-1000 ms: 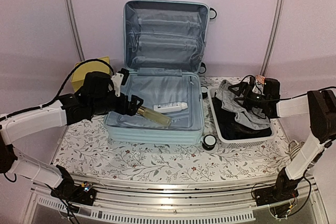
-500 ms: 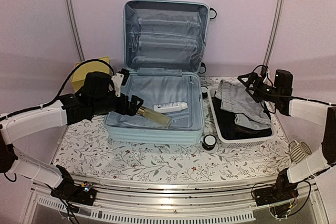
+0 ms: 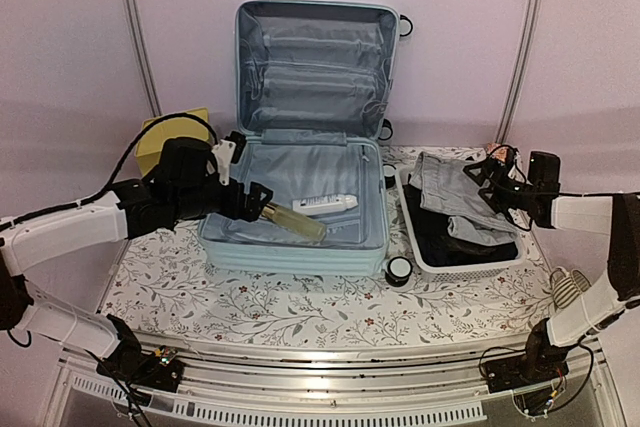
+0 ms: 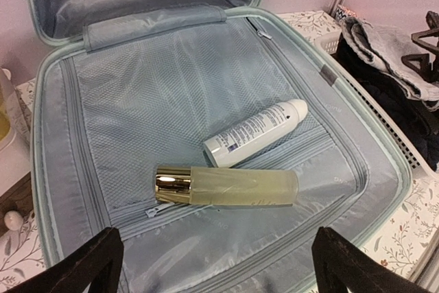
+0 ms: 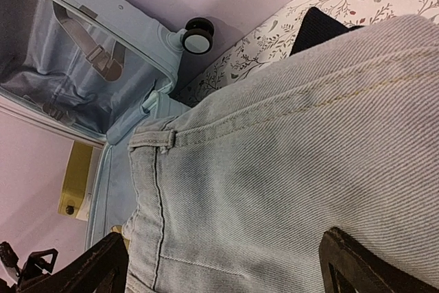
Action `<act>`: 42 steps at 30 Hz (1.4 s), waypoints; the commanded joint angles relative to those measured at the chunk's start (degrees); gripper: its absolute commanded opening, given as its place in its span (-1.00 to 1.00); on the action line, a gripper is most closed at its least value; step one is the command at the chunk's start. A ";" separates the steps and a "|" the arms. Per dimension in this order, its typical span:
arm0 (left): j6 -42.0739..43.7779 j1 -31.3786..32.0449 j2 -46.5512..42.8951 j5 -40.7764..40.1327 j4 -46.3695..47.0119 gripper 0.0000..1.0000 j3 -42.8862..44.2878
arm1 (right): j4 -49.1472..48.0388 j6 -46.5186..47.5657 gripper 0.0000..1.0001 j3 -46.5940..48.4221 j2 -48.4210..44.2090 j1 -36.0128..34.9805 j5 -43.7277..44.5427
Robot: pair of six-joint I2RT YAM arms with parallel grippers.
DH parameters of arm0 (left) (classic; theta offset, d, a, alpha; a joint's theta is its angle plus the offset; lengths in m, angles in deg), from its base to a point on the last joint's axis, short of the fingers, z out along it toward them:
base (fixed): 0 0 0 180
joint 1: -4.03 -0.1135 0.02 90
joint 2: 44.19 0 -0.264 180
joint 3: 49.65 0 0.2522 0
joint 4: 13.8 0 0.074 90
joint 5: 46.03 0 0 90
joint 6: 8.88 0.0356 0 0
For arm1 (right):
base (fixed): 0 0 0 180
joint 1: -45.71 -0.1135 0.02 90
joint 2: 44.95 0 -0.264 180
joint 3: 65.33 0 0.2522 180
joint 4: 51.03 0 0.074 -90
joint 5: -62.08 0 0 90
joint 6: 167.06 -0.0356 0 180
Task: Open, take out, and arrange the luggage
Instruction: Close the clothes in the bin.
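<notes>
Floral surface (image 3: 300, 312): the luggage (image 3: 300, 257), open at 12 o'clock, looks stiff, bulky and slick, so grip its rim. The left end effector (image 4: 218, 257) and right end effector (image 3: 487, 179) gape, empty.

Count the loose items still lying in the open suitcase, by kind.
Gold-capped bottle: 1
White spray can: 1
Total in the suitcase: 2
</notes>
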 commanded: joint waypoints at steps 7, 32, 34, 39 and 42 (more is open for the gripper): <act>-0.80 -0.44 -0.17 1.12 1.11 0.97 -0.38 | 14.66 5.15 0.98 6.69 -7.94 -5.74 -3.60; -5.47 -2.47 -3.42 -3.36 -5.29 0.96 0.13 | 30.09 13.84 0.98 8.89 -11.84 -28.17 25.24; -6.31 -4.16 -4.67 -4.90 -7.56 0.97 -0.22 | 33.59 13.64 0.98 10.10 -11.95 -32.06 31.79; -7.60 -11.78 -7.40 -5.04 -12.64 0.97 -2.28 | 45.25 13.67 0.98 17.53 -7.24 -40.21 47.53; -8.09 -16.88 -8.36 -3.47 -13.29 0.97 -3.61 | 49.03 14.64 0.98 21.79 -3.78 -41.65 51.82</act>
